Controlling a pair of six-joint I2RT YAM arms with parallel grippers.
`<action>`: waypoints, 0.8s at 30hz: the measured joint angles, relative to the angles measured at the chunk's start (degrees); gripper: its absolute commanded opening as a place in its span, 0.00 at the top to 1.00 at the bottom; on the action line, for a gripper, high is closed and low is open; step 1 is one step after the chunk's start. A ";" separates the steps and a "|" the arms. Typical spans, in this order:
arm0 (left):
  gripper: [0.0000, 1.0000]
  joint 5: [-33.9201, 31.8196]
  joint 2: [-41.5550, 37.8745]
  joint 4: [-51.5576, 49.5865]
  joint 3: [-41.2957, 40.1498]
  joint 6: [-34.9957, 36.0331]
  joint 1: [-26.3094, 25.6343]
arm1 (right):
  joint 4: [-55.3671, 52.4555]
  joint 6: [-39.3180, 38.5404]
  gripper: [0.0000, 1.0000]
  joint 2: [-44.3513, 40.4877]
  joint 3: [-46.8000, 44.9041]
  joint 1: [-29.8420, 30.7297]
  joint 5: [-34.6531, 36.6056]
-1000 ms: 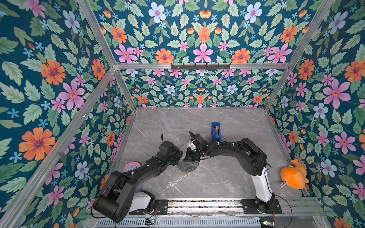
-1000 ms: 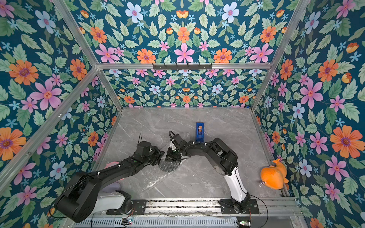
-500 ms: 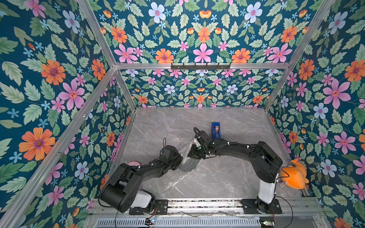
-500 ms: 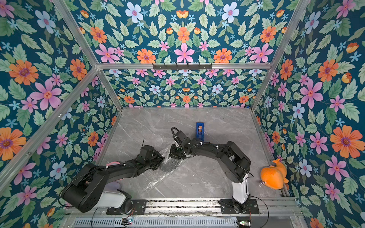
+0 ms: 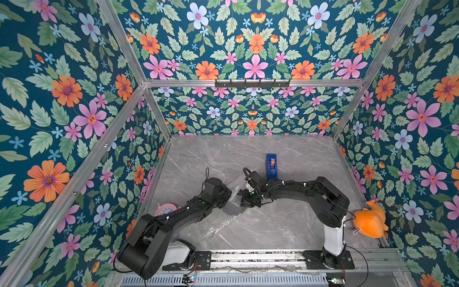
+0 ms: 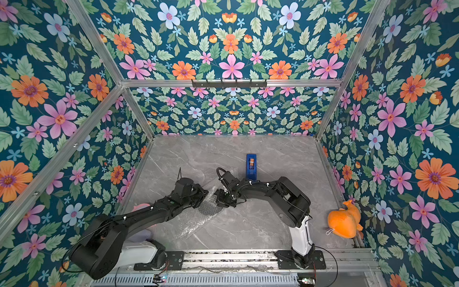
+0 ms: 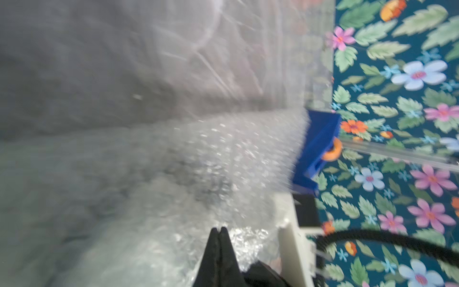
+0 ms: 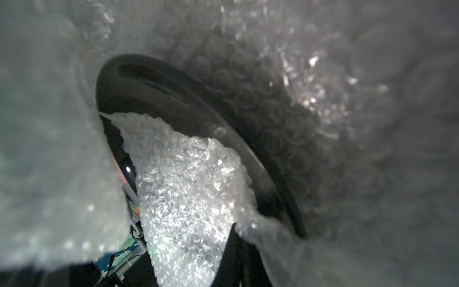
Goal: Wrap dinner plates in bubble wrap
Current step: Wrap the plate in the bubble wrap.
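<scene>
On the marble table, left claw and right claw, both closed, flank bubble wrap draped over the plate.

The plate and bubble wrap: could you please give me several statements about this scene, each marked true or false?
1. The plate is black. True.
2. Part of the plate is under bubble wrap. True.
3. The tape dispenser is red. False: it is blue.
4. The left gripper is wide open. False: its jaws are shut.
5. The tape dispenser sits on the plate. False: it stands apart on the table.
</scene>
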 measured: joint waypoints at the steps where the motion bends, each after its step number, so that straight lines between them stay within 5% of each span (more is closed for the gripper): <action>1: 1.00 -0.02 -0.11 -0.02 0.52 0.00 -0.94 | 0.50 0.17 0.98 0.13 -0.02 0.00 -0.09; 14: 1.00 1.18 6.58 0.81 -3.34 -2.34 -4.83 | 8.68 3.54 1.00 0.17 -3.32 0.00 -1.77; 24: 1.00 1.40 6.78 1.60 -3.69 -2.23 -4.94 | 1.46 2.62 0.95 -4.50 -1.86 -0.20 3.39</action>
